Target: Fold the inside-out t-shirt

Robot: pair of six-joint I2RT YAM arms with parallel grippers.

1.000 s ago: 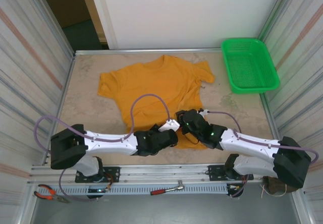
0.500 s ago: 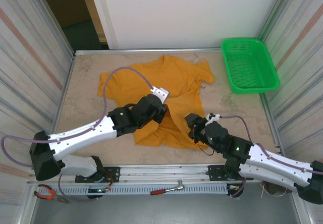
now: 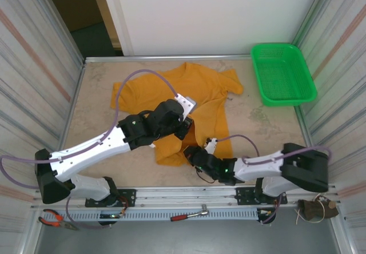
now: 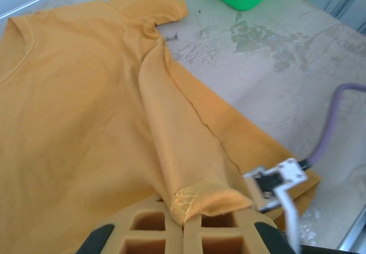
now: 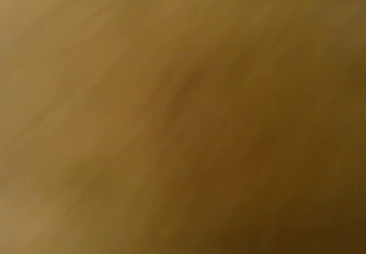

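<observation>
The orange t-shirt (image 3: 194, 88) lies spread over the middle of the table (image 3: 97, 122), collar toward the far side, with a long fold raised across its right half. The left gripper (image 3: 184, 129) hangs over the shirt's near part, jaws closed tight on a bunched bit of hem (you can see the stitched edge pinched between them). The right gripper (image 3: 192, 154) sits low at the shirt's near edge, closed; whether it has cloth I cannot tell. A green basket (image 3: 283, 74) stands in the far right corner.
</observation>
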